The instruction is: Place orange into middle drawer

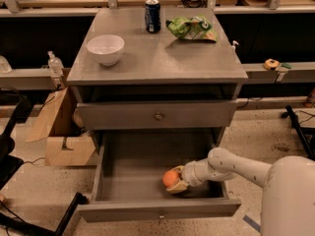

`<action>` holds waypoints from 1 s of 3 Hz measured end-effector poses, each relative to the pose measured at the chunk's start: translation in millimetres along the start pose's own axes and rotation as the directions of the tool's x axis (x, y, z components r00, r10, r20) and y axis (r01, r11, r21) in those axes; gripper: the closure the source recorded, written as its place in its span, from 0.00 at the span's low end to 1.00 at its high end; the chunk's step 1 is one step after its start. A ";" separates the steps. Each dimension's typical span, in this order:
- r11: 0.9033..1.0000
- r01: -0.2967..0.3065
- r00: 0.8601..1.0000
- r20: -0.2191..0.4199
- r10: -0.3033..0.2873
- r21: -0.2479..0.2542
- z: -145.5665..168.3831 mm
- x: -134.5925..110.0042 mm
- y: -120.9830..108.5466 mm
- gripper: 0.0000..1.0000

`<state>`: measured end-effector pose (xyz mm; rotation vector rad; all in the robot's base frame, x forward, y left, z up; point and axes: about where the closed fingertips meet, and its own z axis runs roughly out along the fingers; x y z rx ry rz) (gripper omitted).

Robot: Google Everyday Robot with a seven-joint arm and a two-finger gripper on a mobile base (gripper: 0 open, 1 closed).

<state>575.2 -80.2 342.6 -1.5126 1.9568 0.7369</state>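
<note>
The orange is a round bright fruit low inside the open middle drawer, near its front right part, at or just above the flat grey floor. My gripper reaches in from the right on a white arm, and its fingers are opening around the orange. The drawer is pulled out wide, with a small round knob on its front panel.
A shut drawer with a round knob sits above the open one. On the cabinet top stand a white bowl, a blue can and a green snack bag. A cardboard box stands left of the cabinet.
</note>
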 end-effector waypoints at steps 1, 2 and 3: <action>1.000 0.000 1.000 0.000 0.000 0.000 -1.3 -1.3 0.2 0.17; 1.000 0.000 1.000 0.000 0.000 0.000 -1.3 -1.4 0.2 0.00; 1.000 0.000 1.000 0.000 0.000 0.000 -1.3 -1.4 0.2 0.00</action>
